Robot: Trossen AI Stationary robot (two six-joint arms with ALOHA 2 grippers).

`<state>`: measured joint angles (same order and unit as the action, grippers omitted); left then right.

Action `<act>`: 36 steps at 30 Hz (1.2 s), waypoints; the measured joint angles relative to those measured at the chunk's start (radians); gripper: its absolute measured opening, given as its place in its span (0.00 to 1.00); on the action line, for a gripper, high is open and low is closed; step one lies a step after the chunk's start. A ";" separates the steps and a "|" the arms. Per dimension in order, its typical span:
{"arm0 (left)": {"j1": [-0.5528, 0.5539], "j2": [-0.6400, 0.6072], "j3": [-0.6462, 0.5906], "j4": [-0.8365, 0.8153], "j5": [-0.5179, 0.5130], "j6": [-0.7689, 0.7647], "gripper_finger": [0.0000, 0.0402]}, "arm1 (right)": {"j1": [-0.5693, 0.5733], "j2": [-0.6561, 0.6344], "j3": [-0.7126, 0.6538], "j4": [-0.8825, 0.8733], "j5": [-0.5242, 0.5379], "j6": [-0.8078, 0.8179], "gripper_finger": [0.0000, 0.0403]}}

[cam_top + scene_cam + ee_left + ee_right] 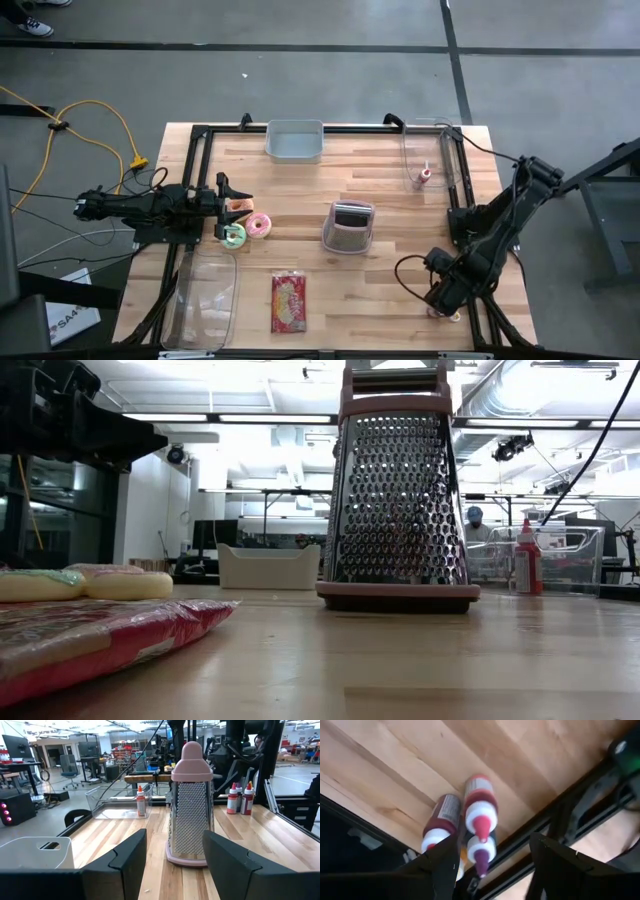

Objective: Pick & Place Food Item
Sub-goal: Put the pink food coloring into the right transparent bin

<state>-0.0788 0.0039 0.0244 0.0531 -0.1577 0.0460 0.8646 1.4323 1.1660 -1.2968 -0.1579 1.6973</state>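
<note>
The pink box grater [349, 227] stands upright near the middle of the wooden worktop [380, 290], and I place everything else from it.

To the left of the grater lie three doughnuts, touching each other: a pink-iced doughnut [260, 225] nearer to the grater and a green-iced and an orange-brown doughnut [235, 236] on its far side. The left gripper [228, 205] is at the left edge of the worktop, just beside these doughnuts and pointing toward the grater; its fingers [127, 857] are spread apart and hold nothing (the grater shows between them in the left wrist view).

In front of the grater and a little to the left lies a flat red snack packet [288, 302]. Further left of this packet there is a clear plastic bin [200, 300] at the front left corner. Behind the grater, at the back edge, stands a grey tub [295, 140]. Behind the grater to the right there is a second clear bin [428, 150] with a small red-capped bottle [425, 174] inside it.

The right gripper [443, 300] is at the front right corner, well apart from the grater. Its fingers [442, 865] are also released and grasp nothing; they hang over a small group of sauce bottles [480, 815] standing beside the black frame [560, 815] of the rig.
</note>
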 joint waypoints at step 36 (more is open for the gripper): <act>0.000 0.000 0.000 0.000 0.000 0.000 0.47 | 0.078 0.097 0.000 0.048 0.125 0.143 0.56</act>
<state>-0.0792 0.0038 0.0243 0.0532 -0.1577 0.0460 0.9427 1.5295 1.1659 -1.2484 -0.0334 1.8403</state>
